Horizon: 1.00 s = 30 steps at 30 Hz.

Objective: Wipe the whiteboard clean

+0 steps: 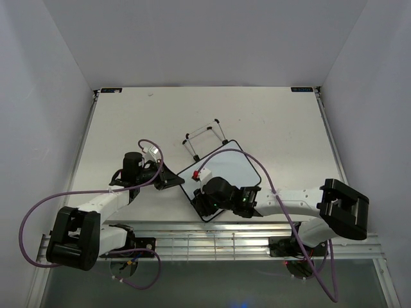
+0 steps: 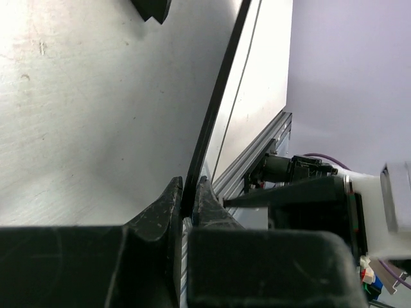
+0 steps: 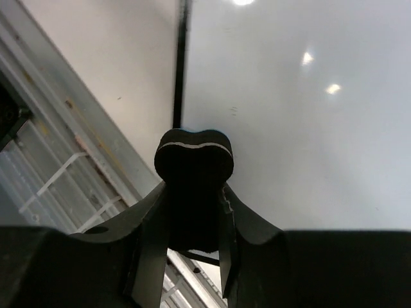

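Black frame is what my left pincer is clenched on. In the left wrist view both fingers pinch the thin rim of the whiteboard and the frame runs straight away from them. From above, that grip is at the board's left corner, so the board is pinned at its left end on the pale counter. The board lies mid-counter, turned like a diamond, with its long axis slanting from near-left to far-right. A wire stand pokes out just beyond its far edge, and the small red-and-white piece seen near its left side is the cable fitting on my right wrist. My right pincer is grasping the black bone-shaped eraser, jaws closed on its waist with the rounded head sticking out in front. It is the nearer arm to the work, poised at the near-left part of the board, just inside the frame. I cannot tell whether the eraser touches the surface. What the stroke turns on is this: nearly all the white face lies away from the eraser towards the far right, along the long axis and away from my left grip. I judge the wipe should run that way, though I can make out no writing on the glossy patch in front of me.
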{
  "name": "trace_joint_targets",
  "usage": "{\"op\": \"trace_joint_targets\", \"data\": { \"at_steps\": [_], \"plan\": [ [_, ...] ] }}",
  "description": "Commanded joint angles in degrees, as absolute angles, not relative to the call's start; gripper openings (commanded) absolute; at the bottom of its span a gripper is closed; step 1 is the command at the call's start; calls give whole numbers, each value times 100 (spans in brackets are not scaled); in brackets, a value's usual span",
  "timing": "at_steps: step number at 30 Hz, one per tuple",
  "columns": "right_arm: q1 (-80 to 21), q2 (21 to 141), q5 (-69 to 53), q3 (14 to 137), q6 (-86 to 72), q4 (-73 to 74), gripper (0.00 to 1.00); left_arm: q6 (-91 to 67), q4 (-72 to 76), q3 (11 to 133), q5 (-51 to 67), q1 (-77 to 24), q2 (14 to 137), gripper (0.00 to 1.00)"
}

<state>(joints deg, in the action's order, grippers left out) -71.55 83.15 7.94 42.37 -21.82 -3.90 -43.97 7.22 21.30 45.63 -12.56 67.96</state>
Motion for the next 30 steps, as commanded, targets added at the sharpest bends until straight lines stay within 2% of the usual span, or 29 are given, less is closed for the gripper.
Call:
{"op": "trace_joint_targets", "data": {
  "at_steps": [1,5,11,17,20,23,30],
  "plan": [
    [-6656,7991,2144,3869,-2531,-106,8,-4360,413,2276,4623,-1354,6759,0],
    [-5961,7227,2373,3244,-2593,-18,8,-4342,395,2268,4641,-1354,6741,0],
    [-4721,6724,2092,2682,-2303,-9,8,-4324,387,2311,4728,-1354,6750,0],
    [-4052,6732,1347,2899,-1811,-9,8,-4254,290,2382,4834,-1354,6671,0],
    [-4165,6846,426,2875,-1626,-341,8,-4298,299,2364,4825,-1354,6627,0],
    [-4823,6873,115,2742,-1626,-1071,8,-4508,465,2285,4816,-1354,6583,0],
    [-6651,7356,518,3084,-1424,-1363,8,-4816,668,2197,4799,-1362,6513,0]
  ]
}}
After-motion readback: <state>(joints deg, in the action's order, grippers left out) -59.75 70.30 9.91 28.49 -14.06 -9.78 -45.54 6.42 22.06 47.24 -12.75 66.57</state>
